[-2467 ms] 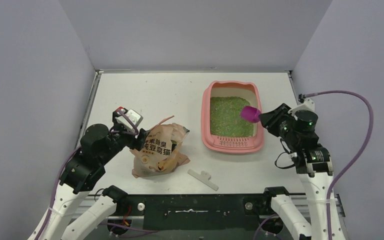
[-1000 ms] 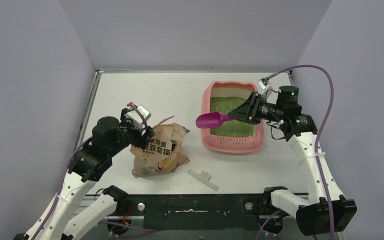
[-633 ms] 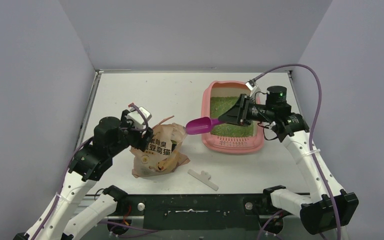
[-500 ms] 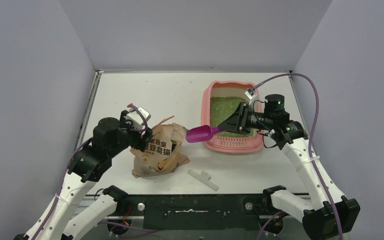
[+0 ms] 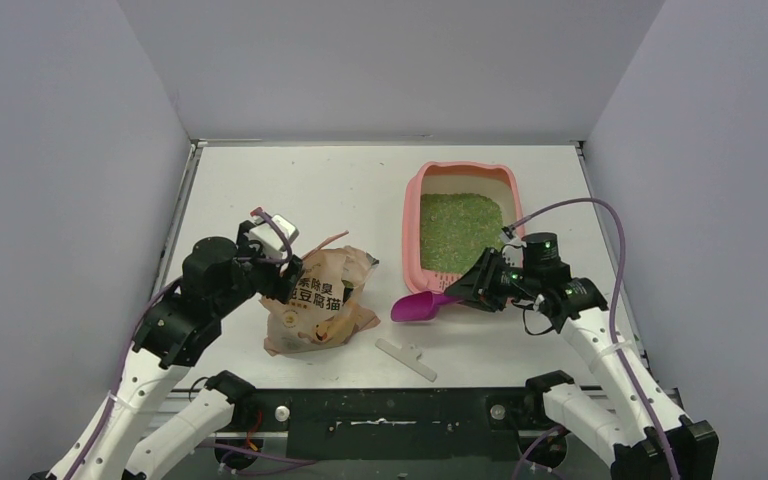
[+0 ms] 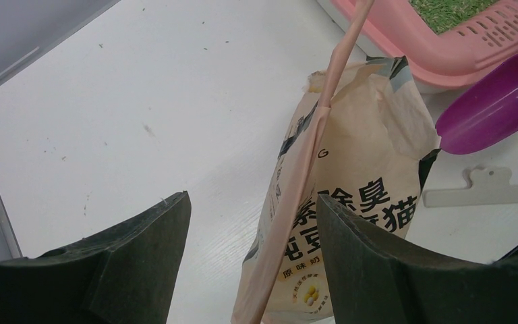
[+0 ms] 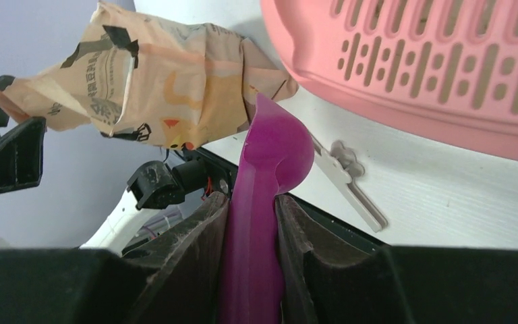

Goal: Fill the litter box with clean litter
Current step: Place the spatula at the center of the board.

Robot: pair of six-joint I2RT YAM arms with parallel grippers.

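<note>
Leftmost, the left pincer (image 6: 251,223) stood spread, its fingers on either side of the upright top edge of the paper bag (image 5: 320,300) without visibly clamping it. The bag slumped just beyond and below those fingers on the bench (image 5: 290,190). It looked soft and creased, likely to fold or tip if pushed, so I judged its stiffer top seam the sensible place to hold it open. Between the two pincers lay a white plastic strip (image 5: 407,358), flat on the bench and just below the scoop (image 5: 412,308). The right pincer (image 7: 251,202) was pressed onto the magenta scoop's handle. The bowl reached out ahead of its tips toward the bag, low over the bench and, from the left wrist view, empty; whether it touched the bench I could not tell. Close beside that pincer, on its far side, sat the litter box (image 5: 410,235), slotted end nearest the fingers, with the litter (image 5: 460,230) already a green bed inside. Being loose, light grains, the litter would probably pour and scatter easily, so it wants carrying in the scoop's bowl, kept level. Room seemed tight: a narrow lane of bare bench between bag and box, the strip lying in it, and the box's raised rim to clear on the way back.
</note>
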